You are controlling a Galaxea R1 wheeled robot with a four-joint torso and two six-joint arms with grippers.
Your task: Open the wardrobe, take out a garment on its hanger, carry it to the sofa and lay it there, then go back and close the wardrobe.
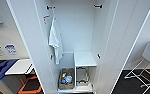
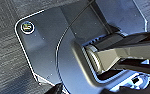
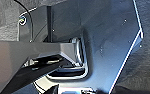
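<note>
— Can you see what the grippers are doing?

— Not really. Both wrist cameras look down past the robot's own dark base plate (image 2: pixel 48 50) at grey carpet (image 2: pixel 3 50). Whether either gripper's fingers are spread or closed, I cannot tell.

— And ahead of the arms?

— The wardrobe (image 1: pixel 76 27) stands right in front, both doors swung wide: the left door (image 1: pixel 28 42) and the right door (image 1: pixel 127 42) frame the plain white inside. Black hooks (image 1: pixel 98 6) sit high on the side walls.

— Is the orange garment hanging there?

— I can't spot it. A white shirt (image 1: pixel 55 40) hangs from a hook on the left wall, up above arm level. Lower down, a white shelf box (image 1: pixel 84 59) sits on the right half, and a wicker basket (image 1: pixel 66 79) with small items rests on the wardrobe floor beside it.

— Anything off to the sides?

— To the left, beyond the door, a white table (image 1: pixel 18 67) with blue fabric (image 1: pixel 1 70) at its edge, and something orange-rimmed (image 1: pixel 31 86) on the floor. To the right, a white chair (image 1: pixel 148 65) on dark carpet.
</note>
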